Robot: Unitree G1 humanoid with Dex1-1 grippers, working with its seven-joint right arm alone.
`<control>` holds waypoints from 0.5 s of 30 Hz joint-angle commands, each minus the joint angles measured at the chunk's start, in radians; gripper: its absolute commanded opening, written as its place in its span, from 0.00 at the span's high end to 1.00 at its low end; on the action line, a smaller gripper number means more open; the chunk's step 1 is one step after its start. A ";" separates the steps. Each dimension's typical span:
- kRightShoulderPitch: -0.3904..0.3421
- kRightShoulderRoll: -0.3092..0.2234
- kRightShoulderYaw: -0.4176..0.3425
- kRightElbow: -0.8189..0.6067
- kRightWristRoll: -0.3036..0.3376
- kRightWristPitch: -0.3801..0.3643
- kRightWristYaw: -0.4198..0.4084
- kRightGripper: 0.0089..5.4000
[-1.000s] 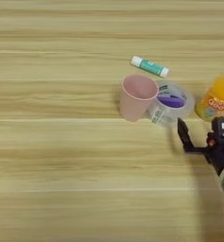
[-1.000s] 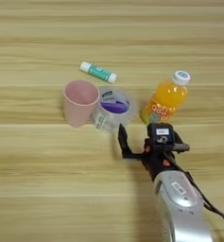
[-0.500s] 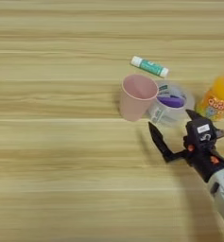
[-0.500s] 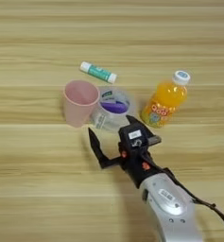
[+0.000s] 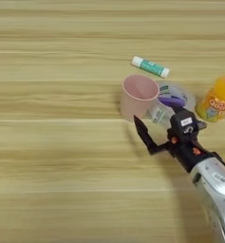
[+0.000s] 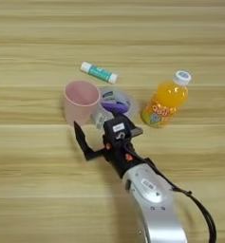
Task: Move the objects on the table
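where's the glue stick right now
The glue stick lies flat on the table, beyond the pink cup and tape roll, left of the juice bottle.

Wooden table (image 6: 33, 190): cup (image 6: 80, 100), tape roll (image 6: 117, 102), glue stick (image 6: 99, 72), bottle (image 6: 165, 100).

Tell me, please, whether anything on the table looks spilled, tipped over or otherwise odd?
Nothing stands out. The pink cup and juice bottle stand upright, nothing has spilled; the glue stick and tape roll lie flat.
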 commanded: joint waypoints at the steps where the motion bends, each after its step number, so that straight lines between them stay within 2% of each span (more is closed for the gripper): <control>1: -0.061 -0.005 0.000 0.001 -0.007 -0.054 -0.009 0.01; 15: -0.113 -0.003 0.028 0.064 -0.023 -0.096 0.000 0.01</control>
